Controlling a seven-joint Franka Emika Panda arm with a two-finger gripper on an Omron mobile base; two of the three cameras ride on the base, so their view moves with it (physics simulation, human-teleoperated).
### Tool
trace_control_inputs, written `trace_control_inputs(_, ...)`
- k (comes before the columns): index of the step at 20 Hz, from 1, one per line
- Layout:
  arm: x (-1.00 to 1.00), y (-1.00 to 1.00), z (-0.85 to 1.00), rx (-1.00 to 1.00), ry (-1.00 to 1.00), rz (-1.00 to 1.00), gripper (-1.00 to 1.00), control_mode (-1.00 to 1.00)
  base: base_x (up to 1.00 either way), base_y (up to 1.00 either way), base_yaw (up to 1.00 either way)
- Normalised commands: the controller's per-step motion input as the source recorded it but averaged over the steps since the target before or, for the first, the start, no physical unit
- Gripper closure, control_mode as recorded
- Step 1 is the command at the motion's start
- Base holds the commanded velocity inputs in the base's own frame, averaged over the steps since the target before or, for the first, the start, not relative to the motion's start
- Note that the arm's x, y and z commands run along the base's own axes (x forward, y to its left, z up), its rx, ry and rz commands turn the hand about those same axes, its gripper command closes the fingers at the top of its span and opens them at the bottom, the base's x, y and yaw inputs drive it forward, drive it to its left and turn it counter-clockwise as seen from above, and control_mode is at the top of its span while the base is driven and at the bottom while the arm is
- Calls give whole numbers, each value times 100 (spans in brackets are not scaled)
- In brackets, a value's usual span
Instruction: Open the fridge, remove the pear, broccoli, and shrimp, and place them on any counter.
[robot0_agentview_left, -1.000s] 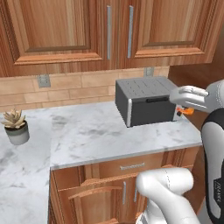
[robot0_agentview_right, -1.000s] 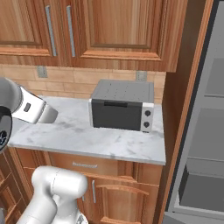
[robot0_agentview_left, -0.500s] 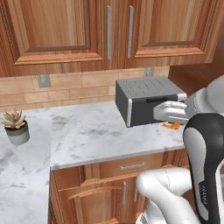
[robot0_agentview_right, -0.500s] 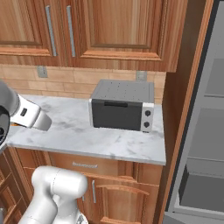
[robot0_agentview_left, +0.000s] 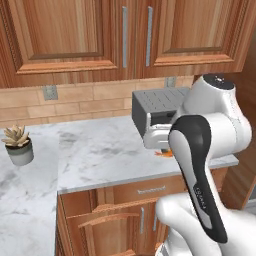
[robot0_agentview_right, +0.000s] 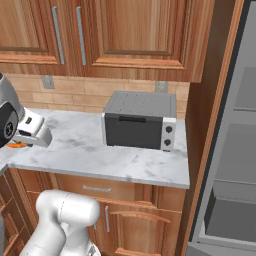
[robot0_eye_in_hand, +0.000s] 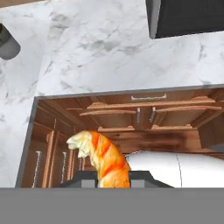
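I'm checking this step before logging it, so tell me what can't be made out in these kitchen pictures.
- Shrimp: held in the shut hand; its lower end is cut off at the bottom of the hand view. In the left base view the arm hides most of it.
- Fridge: cut off by the right edge of the right base view, so its shelves are only partly seen.
- Potted succulent: cut off by the left edge of the hand view.

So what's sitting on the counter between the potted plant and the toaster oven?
Nothing: in the left base view, the counter is bare marble between the potted plant and the toaster oven. The gripper holding the shrimp hangs in front of the oven, not between them.
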Motion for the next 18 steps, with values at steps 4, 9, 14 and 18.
trace_control_inputs(4,58,45,-71,0,6,10,100,-100,0,0,0)
trace_control_inputs(9,62,29,-53,0,0,5,100,-100,0,0,0)
trace_control_inputs(14,77,5,-28,0,-1,0,100,-100,0,0,0)
trace_control_inputs(18,79,12,-38,0,0,0,100,-100,0,0,0)
